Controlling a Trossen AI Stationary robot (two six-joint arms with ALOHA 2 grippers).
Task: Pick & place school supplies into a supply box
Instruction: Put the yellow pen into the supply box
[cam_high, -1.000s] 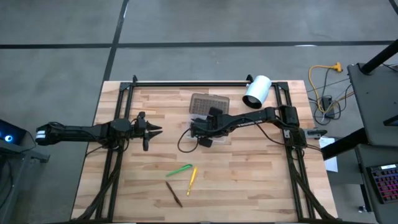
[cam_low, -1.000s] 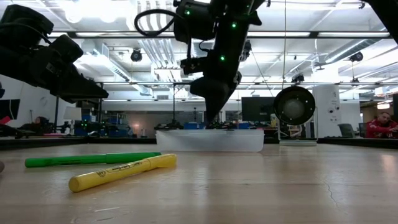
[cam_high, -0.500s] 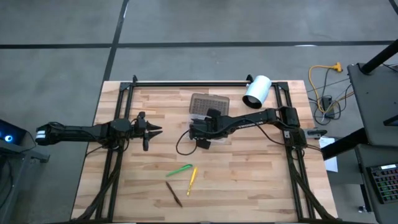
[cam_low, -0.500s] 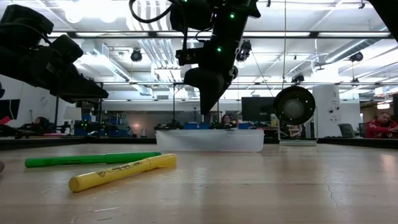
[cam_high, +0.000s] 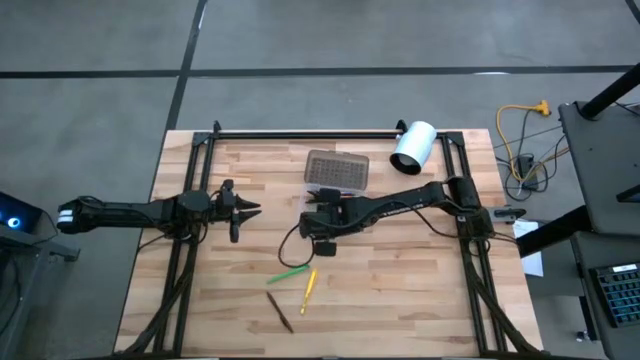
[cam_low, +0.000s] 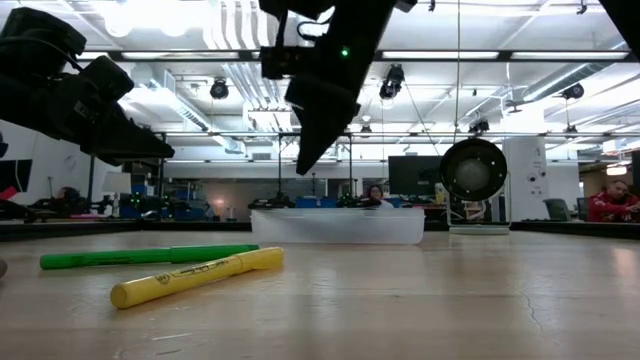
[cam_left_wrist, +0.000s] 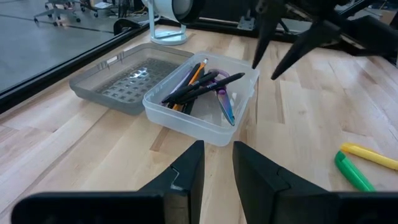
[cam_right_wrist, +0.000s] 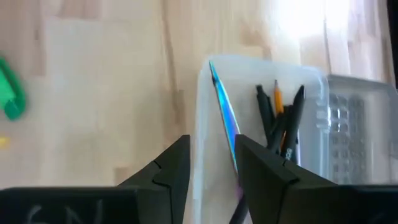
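right gripper (cam_high: 309, 222) hangs mid-table, fingers slightly parted; left gripper (cam_high: 250, 209) waits left, likewise.

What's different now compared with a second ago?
The right end effector has pulled back from over the box toward the pens on the table, and in the low view it has risen. It is open and empty. The left end effector, green pen, yellow pen, brown pencil and white cylinder stayed put.
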